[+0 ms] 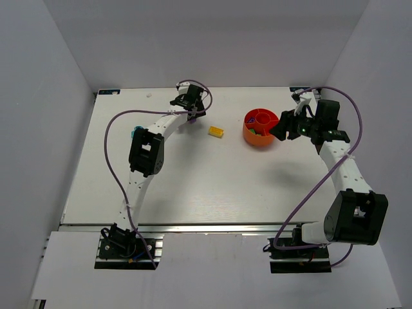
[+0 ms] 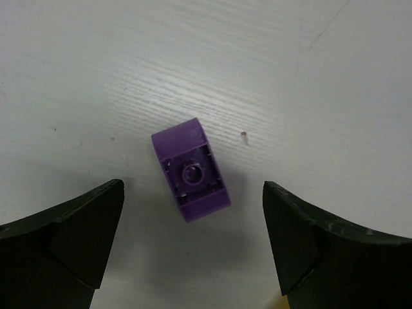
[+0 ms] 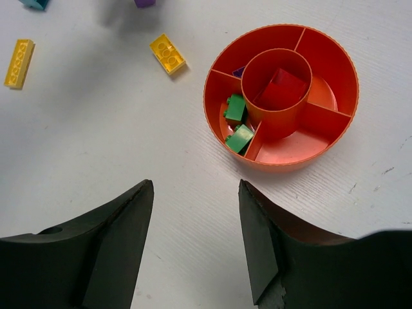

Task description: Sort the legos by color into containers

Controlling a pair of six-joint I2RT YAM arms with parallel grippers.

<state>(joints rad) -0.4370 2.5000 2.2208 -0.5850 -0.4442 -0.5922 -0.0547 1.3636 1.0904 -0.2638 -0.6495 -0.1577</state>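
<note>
A purple lego lies underside up on the white table, between the fingertips of my left gripper, which is open and not touching it. In the top view the left gripper is at the far middle of the table and partly hides this brick. The orange bowl holds two green legos, a red lego in the central cup and a purple piece. My right gripper is open and empty, just beside the bowl. A yellow lego lies between the two grippers.
A second yellow lego lies further left. A teal lego shows beside the left arm's elbow. The white enclosure walls stand close behind the left gripper and on both sides.
</note>
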